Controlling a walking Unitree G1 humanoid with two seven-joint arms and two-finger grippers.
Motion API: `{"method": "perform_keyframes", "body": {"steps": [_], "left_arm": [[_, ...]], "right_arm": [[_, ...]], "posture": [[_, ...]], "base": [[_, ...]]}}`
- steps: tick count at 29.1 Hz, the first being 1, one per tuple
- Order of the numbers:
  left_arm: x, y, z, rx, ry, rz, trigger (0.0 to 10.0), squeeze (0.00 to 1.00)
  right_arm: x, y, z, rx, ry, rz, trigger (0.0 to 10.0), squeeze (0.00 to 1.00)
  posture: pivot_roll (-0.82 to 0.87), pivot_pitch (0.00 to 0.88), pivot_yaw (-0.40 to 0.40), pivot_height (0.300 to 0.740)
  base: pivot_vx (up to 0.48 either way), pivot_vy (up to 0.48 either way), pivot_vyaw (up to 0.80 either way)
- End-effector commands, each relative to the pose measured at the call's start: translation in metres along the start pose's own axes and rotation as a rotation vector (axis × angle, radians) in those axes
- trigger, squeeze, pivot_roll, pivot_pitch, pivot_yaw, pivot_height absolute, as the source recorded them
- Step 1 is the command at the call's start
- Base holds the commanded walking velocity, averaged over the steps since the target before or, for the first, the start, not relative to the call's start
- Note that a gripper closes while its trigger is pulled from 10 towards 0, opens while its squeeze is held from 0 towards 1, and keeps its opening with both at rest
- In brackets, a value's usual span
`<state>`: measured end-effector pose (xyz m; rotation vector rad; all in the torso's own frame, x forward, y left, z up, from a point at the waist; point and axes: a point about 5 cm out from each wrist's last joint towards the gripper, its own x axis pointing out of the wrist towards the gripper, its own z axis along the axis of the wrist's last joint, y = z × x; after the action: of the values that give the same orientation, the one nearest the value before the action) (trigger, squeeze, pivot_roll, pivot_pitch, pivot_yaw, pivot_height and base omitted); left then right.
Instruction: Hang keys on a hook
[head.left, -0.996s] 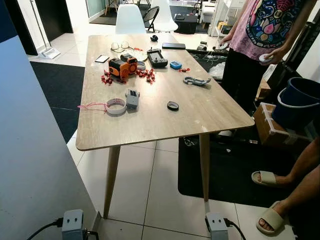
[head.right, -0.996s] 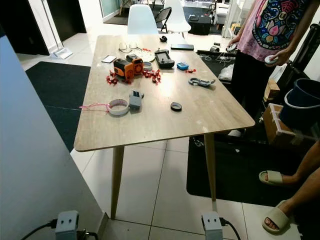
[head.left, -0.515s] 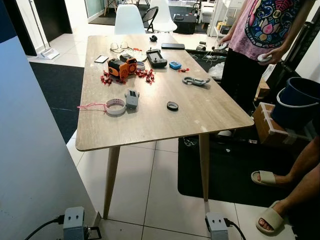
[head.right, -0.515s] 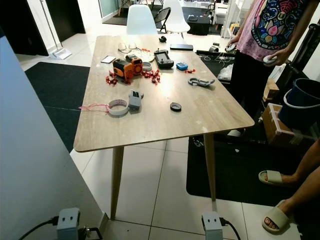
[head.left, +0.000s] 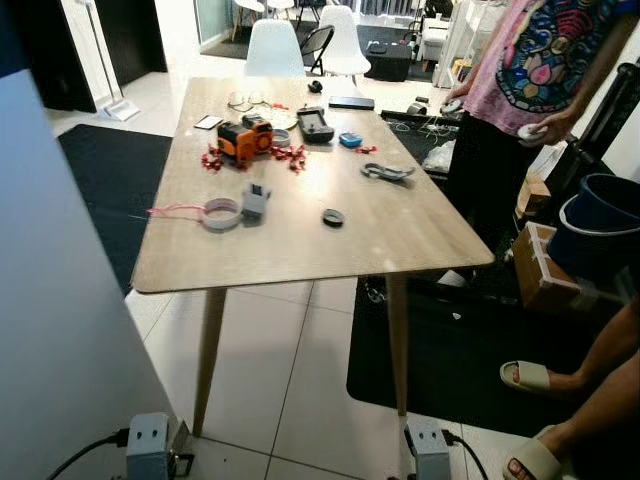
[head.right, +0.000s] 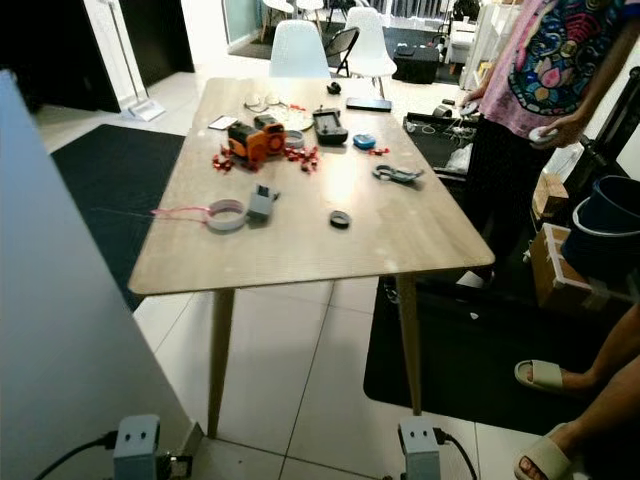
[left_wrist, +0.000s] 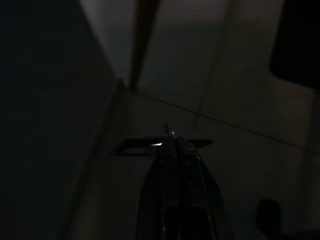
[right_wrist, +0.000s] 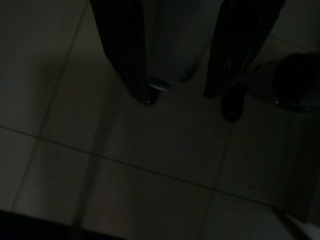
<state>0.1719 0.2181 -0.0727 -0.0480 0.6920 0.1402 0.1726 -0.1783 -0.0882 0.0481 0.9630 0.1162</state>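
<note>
A pale wall panel (head.left: 60, 300) stands close on the outer side of the left gripper (left_wrist: 172, 142). This gripper hangs low over the floor tiles (left_wrist: 240, 100) in deep shade, its two black fingers pressed together. Ahead of both grippers and well above them is a wooden table (head.left: 300, 250). On the part of it ahead of the left gripper lie a roll of tape (head.left: 221, 213) with a pink ribbon trailing from it, and a small grey box (head.left: 255, 200) touching the roll. Farther off are an orange device (head.left: 245, 138) and scattered red bits. Between the two grippers' lines lies a black disc (head.left: 333, 217). Beyond the disc, and far out of reach of the right gripper, lies a grey metal clip (head.left: 385, 171). It is the likeliest carrier of the keys, though it is too small to tell. The right gripper (right_wrist: 176, 97) hangs by the table's near right leg, pointing down at the tiles with its fingers spread apart and nothing between them. Out past it stands a person (head.left: 540, 70) in a patterned pink shirt, holding a small white object. Nearer, on that same side, are a dark blue bucket (head.left: 600, 225) and a foot in a pale sandal (head.left: 530, 375) on the black mat.
</note>
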Motion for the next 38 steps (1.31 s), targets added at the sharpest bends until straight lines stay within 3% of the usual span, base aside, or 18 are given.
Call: {"method": "perform_keyframes", "body": {"steps": [1,19,26,38], "left_arm": [[0.0,0.002,-0.001,-0.006,0.009,0.019,10.0,0.0],[0.006,-0.007,0.013,0.041,-0.03,-0.029,10.0,0.0],[0.007,-0.009,0.014,0.057,-0.031,-0.037,10.0,0.0],[0.007,-0.007,0.014,0.049,-0.026,-0.021,10.0,0.0]], "right_arm": [[0.001,0.003,0.003,0.001,-0.005,0.005,10.0,0.0],[0.001,0.002,0.001,0.006,-0.002,-0.001,10.0,0.0],[0.001,0.002,0.001,0.005,-0.003,0.0,10.0,0.0],[0.001,0.001,0.001,0.005,-0.008,-0.012,10.0,0.0]], "posture": [[0.06,0.038,-0.006,0.74],[0.06,0.041,-0.001,0.74],[0.06,0.043,0.0,0.74],[0.06,0.038,0.004,0.74]], "base": [[0.0,0.0,0.0],[0.0,0.0,0.0],[0.0,-0.464,0.0],[0.0,0.0,0.0]]}}
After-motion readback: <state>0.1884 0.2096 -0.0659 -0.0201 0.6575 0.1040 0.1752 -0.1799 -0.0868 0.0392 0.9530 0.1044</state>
